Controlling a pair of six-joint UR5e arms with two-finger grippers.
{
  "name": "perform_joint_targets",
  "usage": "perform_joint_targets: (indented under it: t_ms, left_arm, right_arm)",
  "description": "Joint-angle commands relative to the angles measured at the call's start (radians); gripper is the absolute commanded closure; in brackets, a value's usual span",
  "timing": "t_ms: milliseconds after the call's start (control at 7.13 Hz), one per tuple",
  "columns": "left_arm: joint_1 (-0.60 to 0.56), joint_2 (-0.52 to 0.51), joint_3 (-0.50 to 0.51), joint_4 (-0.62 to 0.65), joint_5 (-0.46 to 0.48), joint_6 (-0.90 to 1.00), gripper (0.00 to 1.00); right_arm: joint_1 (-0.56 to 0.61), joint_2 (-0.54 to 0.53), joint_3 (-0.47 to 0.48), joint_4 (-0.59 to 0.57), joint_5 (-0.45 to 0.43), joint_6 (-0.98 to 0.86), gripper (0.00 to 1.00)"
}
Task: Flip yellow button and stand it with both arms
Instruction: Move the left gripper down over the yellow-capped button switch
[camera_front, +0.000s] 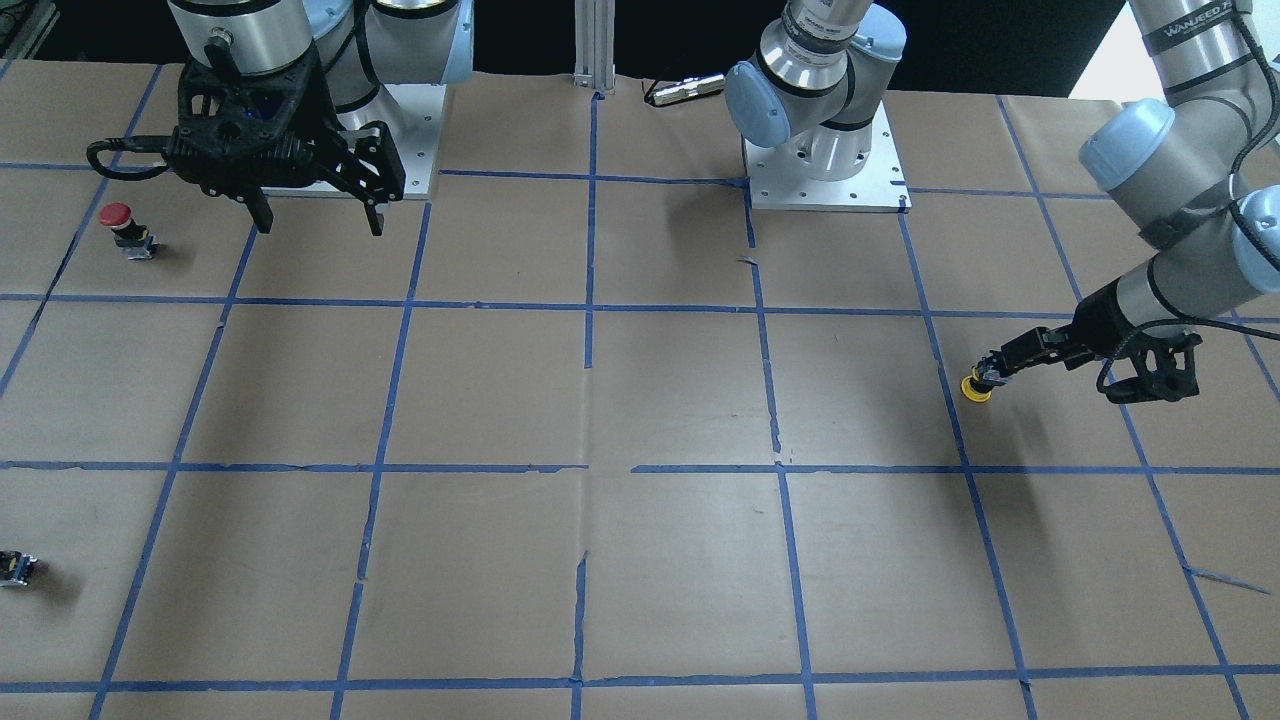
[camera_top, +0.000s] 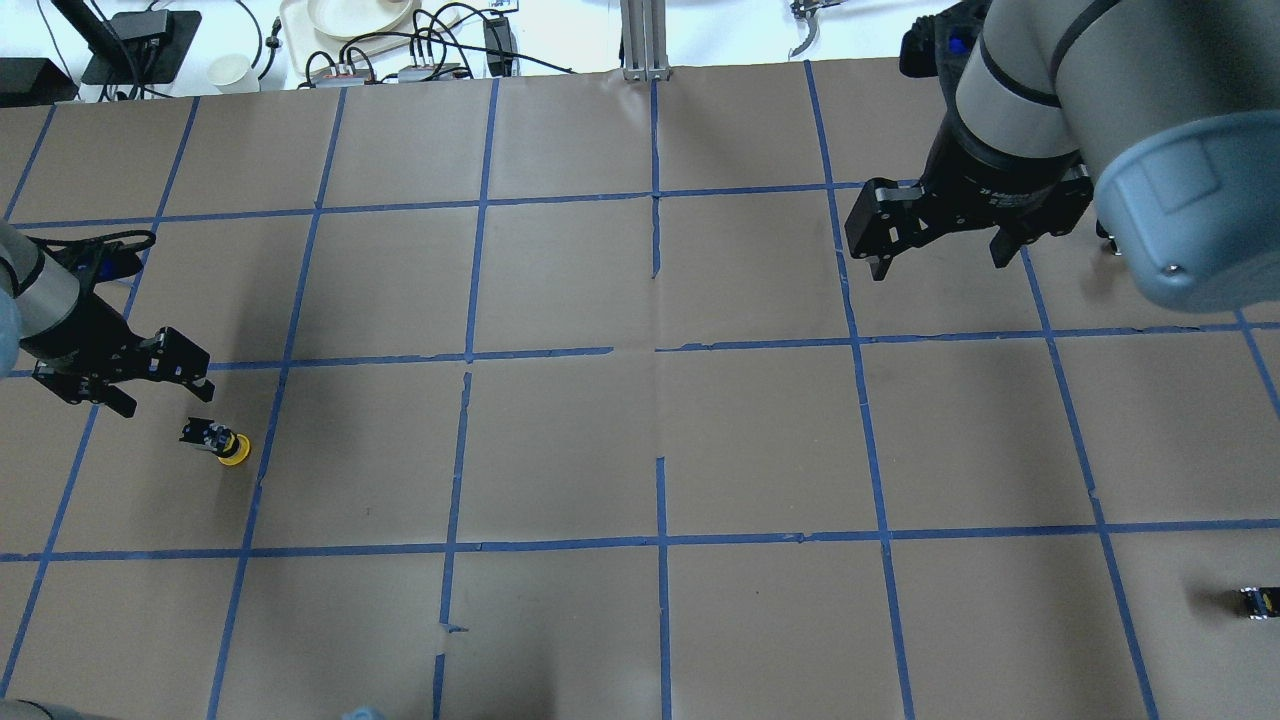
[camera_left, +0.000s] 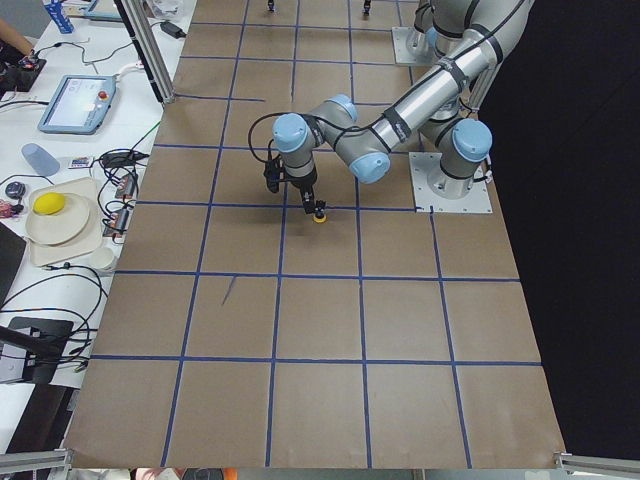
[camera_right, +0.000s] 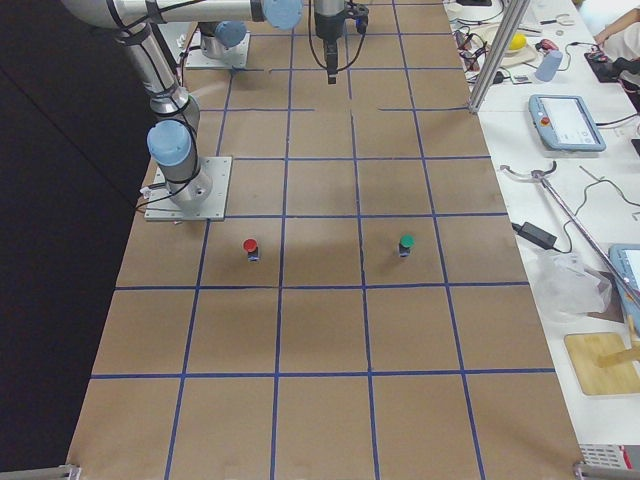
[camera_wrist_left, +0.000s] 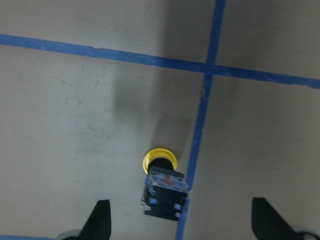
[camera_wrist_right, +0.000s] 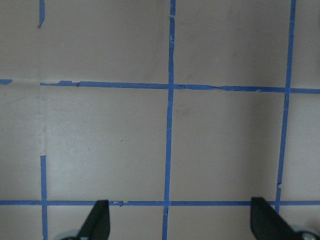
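Note:
The yellow button (camera_top: 222, 443) stands upside down on the brown paper, beside a blue tape line, with its yellow cap facing down. It also shows in the front view (camera_front: 977, 386), the left side view (camera_left: 318, 215) and the left wrist view (camera_wrist_left: 162, 182). My left gripper (camera_top: 165, 397) is open and empty just above the button's body; in the left wrist view both fingers (camera_wrist_left: 100, 222) flank it. My right gripper (camera_top: 940, 262) is open and empty, high over the table's far side (camera_front: 320, 225), with only paper below it (camera_wrist_right: 180, 217).
A red-capped button (camera_front: 120, 225) stands near the right arm's base, also in the right side view (camera_right: 250, 247). A green-capped button (camera_right: 405, 243) stands farther out. Blue tape grids the paper.

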Motion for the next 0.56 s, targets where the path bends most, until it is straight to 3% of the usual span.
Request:
perform_joint_targets:
  t_ms: [0,421]
  left_arm:
    - [0.009,-0.018,-0.055,0.024,0.02,0.005,0.0]
    - [0.007,-0.026,-0.063,0.022,0.015,-0.004,0.02]
  right_arm:
    - [0.0,0.0,0.001,0.001,0.0,0.002,0.0]
    - [0.0,0.002,0.001,-0.001,0.0,0.0,0.0]
